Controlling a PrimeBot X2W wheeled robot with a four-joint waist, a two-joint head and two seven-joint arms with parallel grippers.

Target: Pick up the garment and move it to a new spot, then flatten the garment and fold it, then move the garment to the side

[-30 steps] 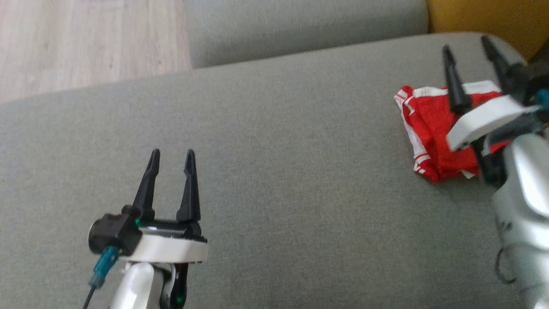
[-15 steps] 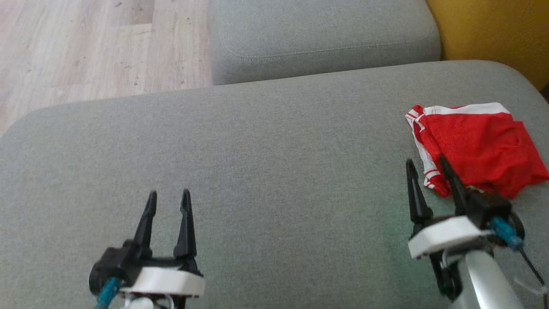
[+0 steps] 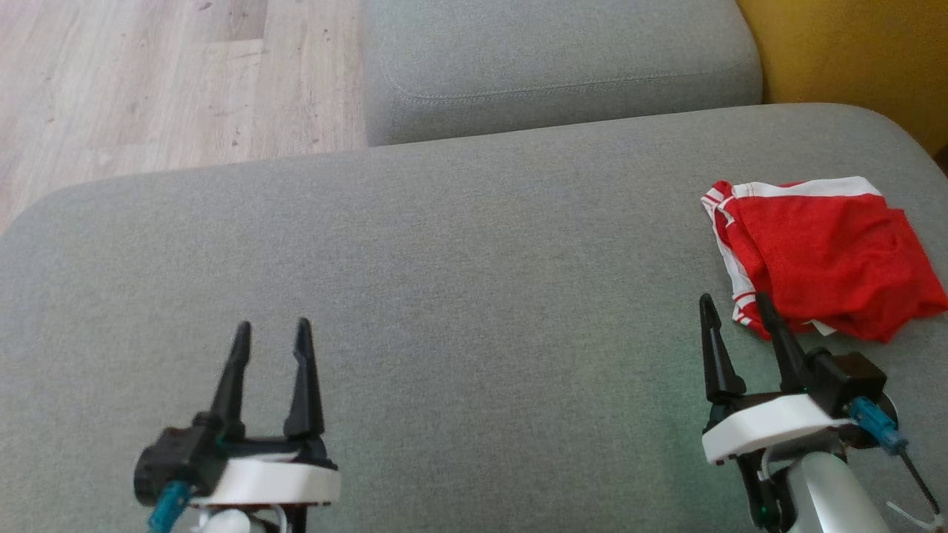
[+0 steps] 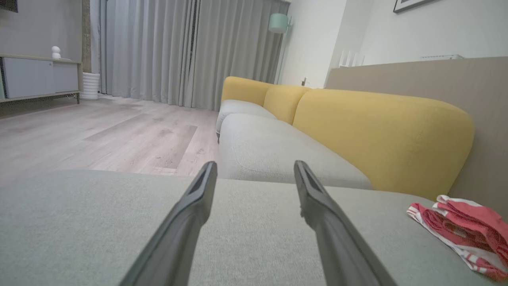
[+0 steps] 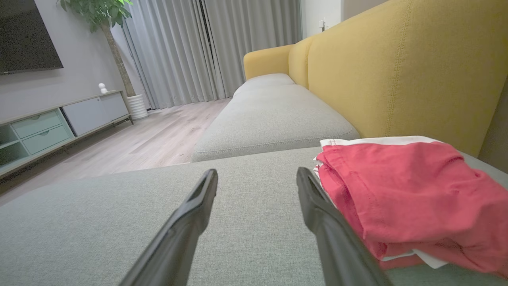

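1. The red mesh garment with white striped trim (image 3: 822, 259) lies in a loose, layered bundle at the right of the head view. It rests on the wide grey fabric sofa cushion (image 3: 459, 259), close to that cushion's right edge.
2. The left gripper (image 3: 272, 326) hovers at the lower left with its two dark fingers spread wide and nothing between them, well apart from the garment.
3. The right gripper (image 3: 733, 297) sits at the lower right, also spread wide and empty. One fingertip is just beside the garment's near striped corner; whether it touches cannot be told.
4. Risk: a forward or sideways sweep of the right gripper would probably catch that corner and drag the layers open.
5. Risk: pinching only the top layer would likely let the bundle unfold as it lifts.
6. Risk: a push towards the frame's right could slide the thin cloth off the cushion edge.
7. No brand, label or writing can be read on the garment or the sofa.
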